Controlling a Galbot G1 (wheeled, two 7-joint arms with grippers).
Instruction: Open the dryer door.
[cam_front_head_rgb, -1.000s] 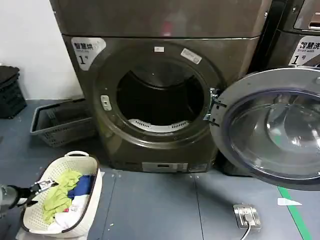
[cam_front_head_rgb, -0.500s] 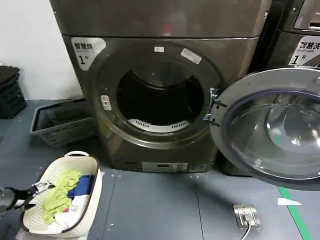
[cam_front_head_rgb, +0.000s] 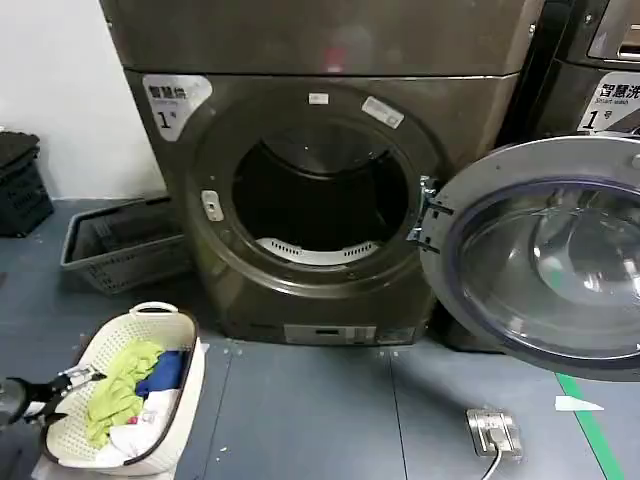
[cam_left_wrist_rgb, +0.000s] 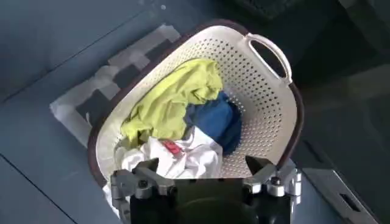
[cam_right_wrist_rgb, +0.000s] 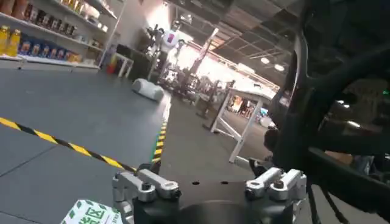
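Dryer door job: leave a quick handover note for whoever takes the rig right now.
Left claw: open, holding nothing, low at the robot's left over the white laundry basket.
Right claw: open, empty, parked away from the dryer.
Dryer door: swung fully open to the right on its hinge; drum exposed.
Done: door is open.
Left: nothing on the door; clothes sit in the basket.

Two front-loading machines stand side by side: one dryer (cam_front_head_rgb: 320, 170) across the centre of the head view and one darker neighbouring machine (cam_front_head_rgb: 600, 70) at the upper right. One dryer door (cam_front_head_rgb: 545, 250) hangs open at the right. There are two baskets: one white laundry basket (cam_front_head_rgb: 185, 390) at the lower left and one grey basket (cam_front_head_rgb: 125, 245) at the left. One floor socket (cam_front_head_rgb: 493, 432) sits at the lower right. One strip of green floor tape (cam_front_head_rgb: 595, 430) runs along the lower right corner.
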